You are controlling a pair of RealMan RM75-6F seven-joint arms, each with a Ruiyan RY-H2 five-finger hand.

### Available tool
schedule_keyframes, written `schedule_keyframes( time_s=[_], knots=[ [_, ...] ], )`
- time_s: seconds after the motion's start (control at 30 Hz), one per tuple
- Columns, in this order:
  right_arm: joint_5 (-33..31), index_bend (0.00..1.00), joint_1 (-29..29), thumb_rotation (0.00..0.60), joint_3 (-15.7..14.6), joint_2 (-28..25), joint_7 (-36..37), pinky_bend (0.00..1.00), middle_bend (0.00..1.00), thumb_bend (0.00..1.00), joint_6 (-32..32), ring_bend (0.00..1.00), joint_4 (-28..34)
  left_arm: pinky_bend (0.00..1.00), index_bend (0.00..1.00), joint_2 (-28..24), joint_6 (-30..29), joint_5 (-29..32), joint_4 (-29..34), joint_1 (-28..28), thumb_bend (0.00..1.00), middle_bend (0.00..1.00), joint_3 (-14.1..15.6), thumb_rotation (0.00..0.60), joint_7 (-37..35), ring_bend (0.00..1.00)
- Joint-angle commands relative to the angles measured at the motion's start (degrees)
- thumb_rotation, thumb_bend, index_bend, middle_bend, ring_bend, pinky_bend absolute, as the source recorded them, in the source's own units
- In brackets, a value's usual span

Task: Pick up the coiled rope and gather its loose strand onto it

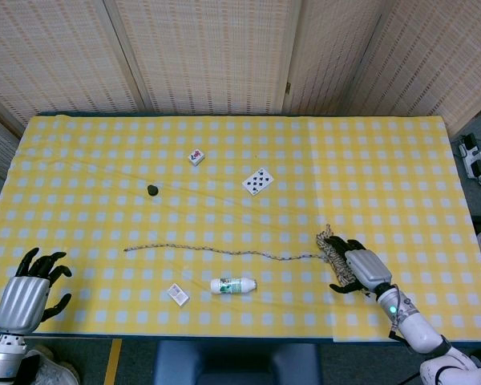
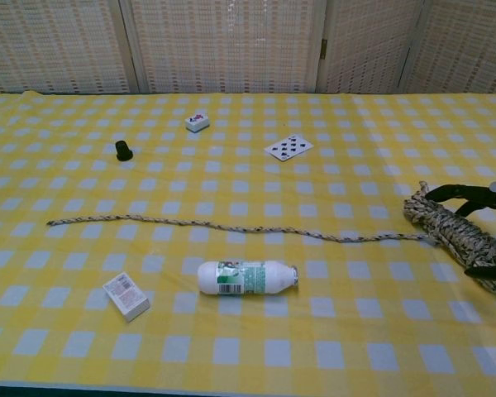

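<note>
Rope coil under the right robot hand — fingers draped across it, though whether they are closing, or have a firm grip, cannot be told. Strand trailing straight away from that robot hand, likely for gathering afterwards. Left robot hand idle, spread wide, empty, far across the table. Yellow checked cloth — woven screens behind.
</note>
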State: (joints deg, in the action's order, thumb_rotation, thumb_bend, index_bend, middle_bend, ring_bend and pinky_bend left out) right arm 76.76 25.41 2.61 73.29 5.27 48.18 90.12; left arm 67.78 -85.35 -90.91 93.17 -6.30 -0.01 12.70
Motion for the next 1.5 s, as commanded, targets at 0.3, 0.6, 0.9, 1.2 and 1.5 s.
schedule_keyframes(
  time_s=[0.3, 0.6, 0.9, 1.2, 1.5],
  knots=[
    [9.78, 0.0, 0.66, 0.576, -2.08, 2.76, 0.15, 0.06, 0.08, 0.27, 6.21, 0.17, -0.95, 0.13, 0.47, -0.2, 0.37, 0.22, -0.18, -0.16, 0.28, 0.26, -0.03, 0.6, -0.72, 0.26],
    [3.03, 0.0, -2.22, 0.6, -1.95, 3.76, -7.94, 0.06, 0.08, 0.27, 8.48, 0.17, -4.1, 0.13, 0.47, 0.06, 0.96, 0.09, -0.11, -0.6, 0.28, 0.26, -0.04, 0.6, -0.55, 0.26],
    [-1.21, 0.0, -1.2, 0.6, 0.39, 8.3, -10.24, 0.06, 0.08, 0.27, 7.75, 0.17, -10.25, 0.13, 0.47, 0.0, 1.3, 0.38, 0.18, -0.8, 0.28, 0.26, -0.12, 0.6, -0.29, 0.26],
    [-5.42, 0.0, 1.97, 0.6, 4.36, 11.12, -13.22, 0.06, 0.08, 0.27, 5.94, 0.19, -17.26, 0.13, 0.47, -0.01, 1.79, 0.74, 0.27, -1.07, 0.28, 0.26, -0.21, 0.6, -0.2, 0.26],
    [-4.06, 0.04, 2.37, 0.6, 3.87, 9.14, -12.46, 0.07, 0.16, 0.27, 6.15, 0.23, -14.46, 0.13, 0.47, 0.13, 2.33, 1.36, 0.06, -1.21, 0.28, 0.26, -0.22, 0.6, -0.28, 0.26]
  ],
)
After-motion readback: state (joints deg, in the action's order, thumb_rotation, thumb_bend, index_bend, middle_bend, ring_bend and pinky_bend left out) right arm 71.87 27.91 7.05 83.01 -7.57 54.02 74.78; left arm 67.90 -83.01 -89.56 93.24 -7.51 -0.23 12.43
